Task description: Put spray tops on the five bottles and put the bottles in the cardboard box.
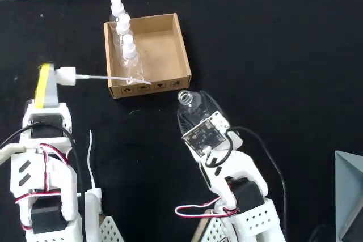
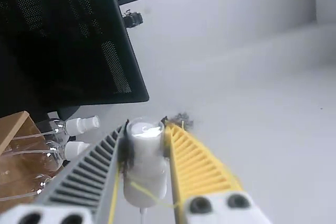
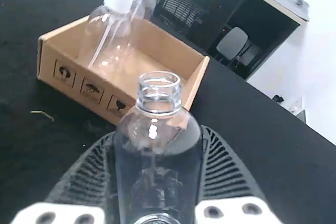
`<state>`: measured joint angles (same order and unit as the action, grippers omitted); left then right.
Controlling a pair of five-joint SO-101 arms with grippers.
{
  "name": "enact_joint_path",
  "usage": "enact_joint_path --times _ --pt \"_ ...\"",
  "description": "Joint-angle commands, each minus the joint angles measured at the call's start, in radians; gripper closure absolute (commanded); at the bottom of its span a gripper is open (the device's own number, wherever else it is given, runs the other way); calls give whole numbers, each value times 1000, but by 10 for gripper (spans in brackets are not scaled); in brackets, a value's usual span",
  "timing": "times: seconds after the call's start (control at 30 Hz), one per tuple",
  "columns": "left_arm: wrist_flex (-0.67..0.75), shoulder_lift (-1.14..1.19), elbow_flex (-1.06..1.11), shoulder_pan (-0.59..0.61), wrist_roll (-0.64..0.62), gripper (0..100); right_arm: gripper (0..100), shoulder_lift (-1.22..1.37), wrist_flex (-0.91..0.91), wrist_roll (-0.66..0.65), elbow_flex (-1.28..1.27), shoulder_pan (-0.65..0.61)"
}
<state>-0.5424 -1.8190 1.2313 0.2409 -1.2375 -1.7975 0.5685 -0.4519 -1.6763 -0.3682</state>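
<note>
The right pincer (image 1: 195, 111) grips an open bottle (image 3: 157, 140), neck (image 3: 159, 90) tilted toward the box (image 1: 182, 49). To its left, the left pincer (image 2: 146, 127) clamps a spray top (image 1: 66, 75), its tube (image 1: 113, 78) level and aimed at that neck, tip just short. Three capped bottles (image 1: 129, 55) stand in the box beyond.

Three capped bottles (image 1: 123, 25) crowd cardboard box (image 1: 183, 46) left side; right half free.
</note>
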Motion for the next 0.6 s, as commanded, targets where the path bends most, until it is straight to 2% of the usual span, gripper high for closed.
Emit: enact_joint_path --times 0.0,0.27,0.47,0.57 --pt "20 -5 -13 -50 -5 971 988 -97 -35 -12 7 -12" --pt "25 -5 16 -101 -3 971 988 -97 -32 -14 7 -14" --pt "21 -5 30 -120 -3 971 988 -97 -29 -43 4 -66" --pt "26 -5 39 -156 40 971 988 -97 -29 -46 4 -66"
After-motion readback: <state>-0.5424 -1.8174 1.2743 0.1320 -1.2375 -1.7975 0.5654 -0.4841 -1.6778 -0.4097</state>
